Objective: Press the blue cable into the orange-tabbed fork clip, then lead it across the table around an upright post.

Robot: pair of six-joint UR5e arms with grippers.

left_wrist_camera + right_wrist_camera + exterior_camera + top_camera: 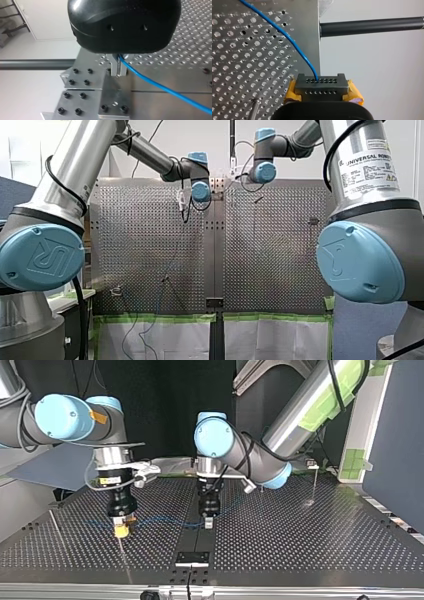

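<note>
Blue cable (170, 520), thin, runs slightly slack just above the bench (300, 550). It's pinched at one end in my right tool (121, 532) and at the other in my left tool (208, 524). The upright post (315, 485), slim and vertical, stands well apart at the top view's right.

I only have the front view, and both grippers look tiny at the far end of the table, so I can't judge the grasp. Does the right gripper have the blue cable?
Observer: Yes. The right wrist view shows the blue cable running into the right gripper, between its yellow pads.
Operator: And the left?
Observer: The left wrist view shows the left gripper shut on the same cable.
Operator: Where does it run between them?
Observer: In the top view it spans from one gripper to the other, low over the table.
</note>
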